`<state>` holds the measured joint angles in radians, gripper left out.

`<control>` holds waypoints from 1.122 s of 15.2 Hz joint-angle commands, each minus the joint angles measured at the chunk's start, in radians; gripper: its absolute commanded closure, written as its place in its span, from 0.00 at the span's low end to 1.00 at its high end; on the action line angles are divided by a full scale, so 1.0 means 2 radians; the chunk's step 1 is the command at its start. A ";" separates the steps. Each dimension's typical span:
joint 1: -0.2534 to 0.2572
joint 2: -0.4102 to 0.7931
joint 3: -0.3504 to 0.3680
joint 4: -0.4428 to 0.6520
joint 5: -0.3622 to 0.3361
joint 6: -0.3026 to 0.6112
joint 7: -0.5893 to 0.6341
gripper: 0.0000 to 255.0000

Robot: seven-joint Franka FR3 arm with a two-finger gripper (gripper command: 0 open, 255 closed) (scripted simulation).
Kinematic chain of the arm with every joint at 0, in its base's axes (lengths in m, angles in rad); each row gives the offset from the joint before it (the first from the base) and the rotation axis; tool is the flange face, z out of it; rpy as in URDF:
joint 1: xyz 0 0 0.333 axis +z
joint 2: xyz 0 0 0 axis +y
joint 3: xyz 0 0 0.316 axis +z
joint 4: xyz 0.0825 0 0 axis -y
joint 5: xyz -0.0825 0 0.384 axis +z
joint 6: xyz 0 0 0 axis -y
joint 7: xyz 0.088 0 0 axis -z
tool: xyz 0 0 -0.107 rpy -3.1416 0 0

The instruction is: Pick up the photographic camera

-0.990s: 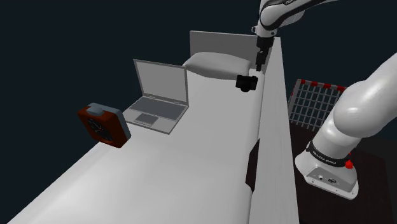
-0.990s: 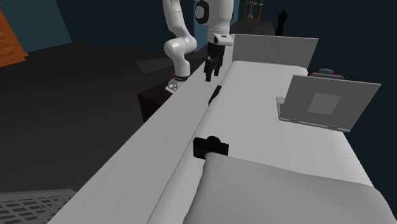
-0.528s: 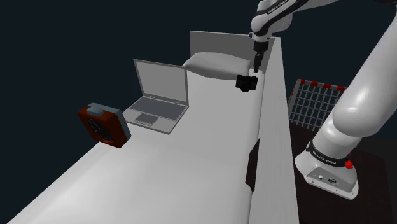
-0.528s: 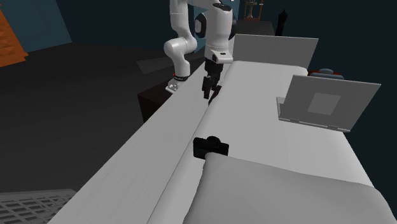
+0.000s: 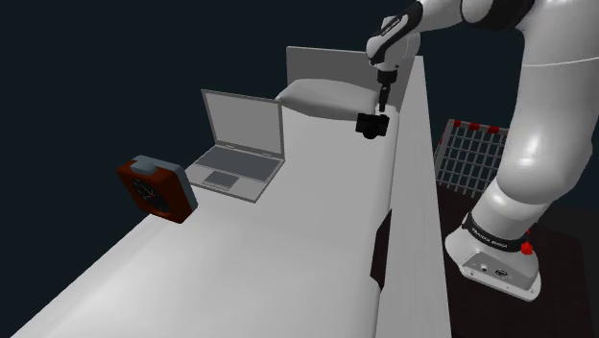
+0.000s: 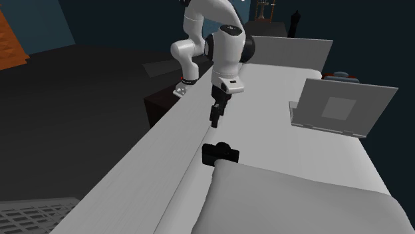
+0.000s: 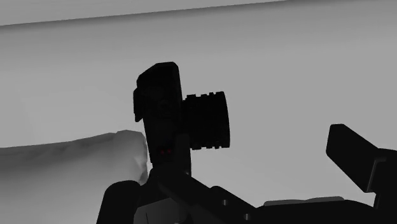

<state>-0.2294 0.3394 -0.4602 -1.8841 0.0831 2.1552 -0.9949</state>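
White and thick, the arm (image 5: 538, 144) stands at the shoulder view's right side, rises from its base and bends over to the left toward the far end of a bed (image 5: 288, 240). The bed's pale grey cover runs from the near lower left up into the picture. A long grey board (image 5: 418, 192) lines its right edge. Past the board, beside the arm, a wire rack (image 5: 470, 154) shows with red tips along its far edge.

Nearest on the bed, at its left edge, sits a red-brown box (image 5: 158, 189) with a grey side. Just past it an open laptop (image 5: 240, 149) rests with its screen upright.

Farther on, the camera (image 5: 372, 125), all black, sits on the cover near the board, just beside the corner of a grey pillow (image 5: 326, 98). The gripper (image 5: 381, 104) hangs just above the camera, pointing down, near it but apart from it.

In the wrist view the two black fingers (image 7: 356, 156) stand wide apart with nothing clasped between them. The camera shows beyond them, its ribbed lens barrel jutting out sideways from the body, and the pillow's edge lies just behind it. In the second exterior view a gap of bare cover shows between the fingertips and the camera.

Behind the pillow a flat grey headboard (image 5: 331, 65) stands upright at the bed's far end.
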 commanded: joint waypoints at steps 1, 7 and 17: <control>-0.018 0.042 0.006 0.041 0.019 -0.005 -0.027 0.00; -0.070 0.156 0.029 0.175 0.053 -0.035 -0.077 0.00; -0.075 0.184 0.037 0.167 0.062 0.001 -0.081 1.00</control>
<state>-0.3786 0.7061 -0.3866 -1.5502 0.2071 2.1549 -1.1560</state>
